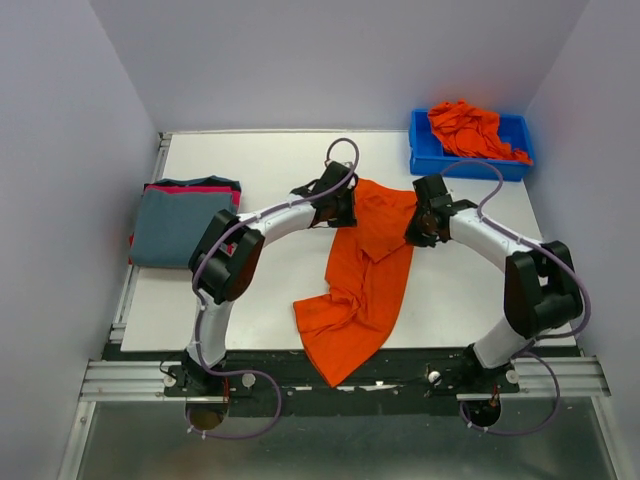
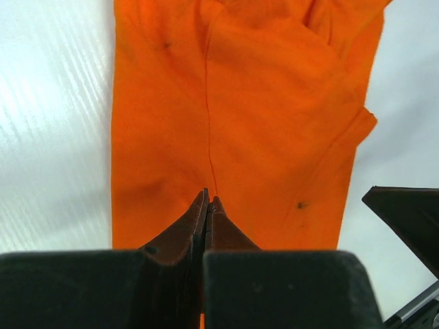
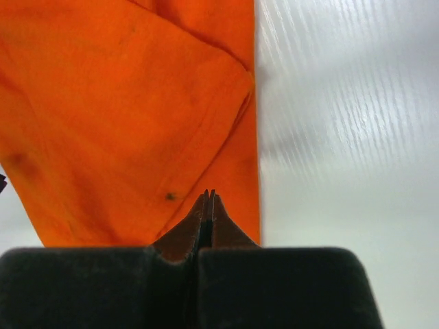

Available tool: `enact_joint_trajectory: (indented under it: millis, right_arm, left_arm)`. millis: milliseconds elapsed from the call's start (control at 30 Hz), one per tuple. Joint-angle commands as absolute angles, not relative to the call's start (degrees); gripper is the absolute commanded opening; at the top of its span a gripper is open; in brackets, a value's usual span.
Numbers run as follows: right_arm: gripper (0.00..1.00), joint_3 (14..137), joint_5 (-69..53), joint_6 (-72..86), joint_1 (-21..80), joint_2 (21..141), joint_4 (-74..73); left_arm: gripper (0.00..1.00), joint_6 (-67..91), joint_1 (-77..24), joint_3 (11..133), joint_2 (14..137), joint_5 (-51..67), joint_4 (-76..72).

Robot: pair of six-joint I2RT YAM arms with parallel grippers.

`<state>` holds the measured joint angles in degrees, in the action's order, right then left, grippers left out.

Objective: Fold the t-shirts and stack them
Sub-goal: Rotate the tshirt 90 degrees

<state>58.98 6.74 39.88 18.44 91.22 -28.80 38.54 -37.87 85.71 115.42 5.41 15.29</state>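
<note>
Left gripper [image 2: 208, 202] and right gripper [image 3: 208, 195] are each shut and empty at the sides of the bright orange cloth t-shirt [image 1: 365, 280], its long axis running from frame centre downward, overhanging the white table [image 1: 250, 160].

Both arms share one build: rounded white link shells joined by bulky black joint housings. On the left arm [image 1: 212, 325] and the right arm [image 1: 478, 232], thin purple cables [image 1: 343, 140] arc out at 12 o'clock of each wrist and curl at 6 o'clock beneath the bases. In the wrist views, the left gripper [image 2: 208, 202] and right gripper [image 3: 208, 195] show wedge-shaped, reddish-brown fingers [image 2: 180, 233] set in matte black blocks.
</note>
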Motion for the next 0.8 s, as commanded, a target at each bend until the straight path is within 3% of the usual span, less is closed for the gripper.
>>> enact_joint_trajectory:
  millis: [0,433,767]
  right_arm:
    - [0.01,61.8,5.3,40.3,18.2,97.2,-27.0]
    - [0.01,73.9,8.1,39.6,18.2,111.4,-33.6]
    - [0.01,95.9,4.7,38.4,19.8,126.4,-40.5]
  left_arm:
    - [0.04,38.8,-36.2,89.4,121.0,7.6,17.0]
    - [0.00,44.0,-32.6,95.4,131.2,7.3,17.8]
    - [0.00,51.1,-27.2,85.7,127.5,4.5,7.2]
